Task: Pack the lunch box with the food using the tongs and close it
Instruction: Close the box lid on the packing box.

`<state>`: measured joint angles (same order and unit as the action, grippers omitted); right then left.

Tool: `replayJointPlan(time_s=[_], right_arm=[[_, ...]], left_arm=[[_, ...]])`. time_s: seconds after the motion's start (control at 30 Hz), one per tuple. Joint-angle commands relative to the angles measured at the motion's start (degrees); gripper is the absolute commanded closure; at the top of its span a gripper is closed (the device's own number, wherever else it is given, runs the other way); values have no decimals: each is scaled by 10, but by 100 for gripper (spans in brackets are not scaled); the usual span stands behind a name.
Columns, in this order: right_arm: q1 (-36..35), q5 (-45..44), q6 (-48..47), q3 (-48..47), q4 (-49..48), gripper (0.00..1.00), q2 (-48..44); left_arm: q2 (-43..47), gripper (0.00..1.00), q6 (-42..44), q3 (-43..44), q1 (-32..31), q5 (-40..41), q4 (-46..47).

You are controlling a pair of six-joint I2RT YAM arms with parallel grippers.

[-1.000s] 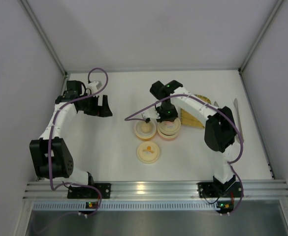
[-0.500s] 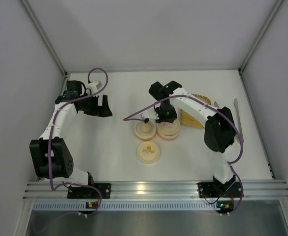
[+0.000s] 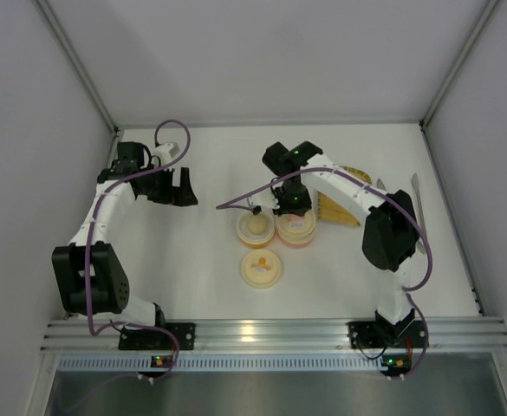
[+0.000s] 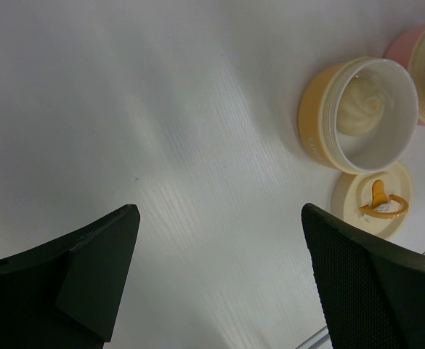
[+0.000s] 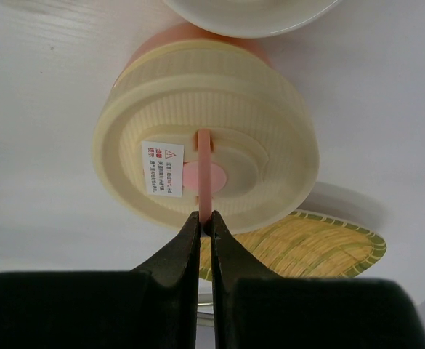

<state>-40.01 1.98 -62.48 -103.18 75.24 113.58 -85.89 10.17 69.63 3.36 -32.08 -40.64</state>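
here, lid label [image 5: 162,168], red print illegible

Holding the black two-finger left gripper [image 4: 218,214] wide open, tips well apart. Bending the white right arm [image 3: 348,186] forward, clamping the black right gripper [image 5: 205,222] onto a thin pink lid tab [image 5: 205,174] between its tips.

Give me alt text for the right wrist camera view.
The right tool is shut on the thin pink tab of a round ribbed cream lid held tilted over a pink plastic tub. A flat yellow woven tray lies beside it.
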Motion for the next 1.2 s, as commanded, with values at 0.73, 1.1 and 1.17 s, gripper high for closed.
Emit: replayJointPlan(time_s=[0.73,1.1,1.17], right_arm=[[-2,5,12,11,76,100,-19],[2,16,7,-48,110,100,5],[2,17,7,-41,109,100,5]], left_arm=[[-9,2,5,9,2,2,13],[-7,2,5,6,2,3,14],[-5,2,6,6,2,4,13]])
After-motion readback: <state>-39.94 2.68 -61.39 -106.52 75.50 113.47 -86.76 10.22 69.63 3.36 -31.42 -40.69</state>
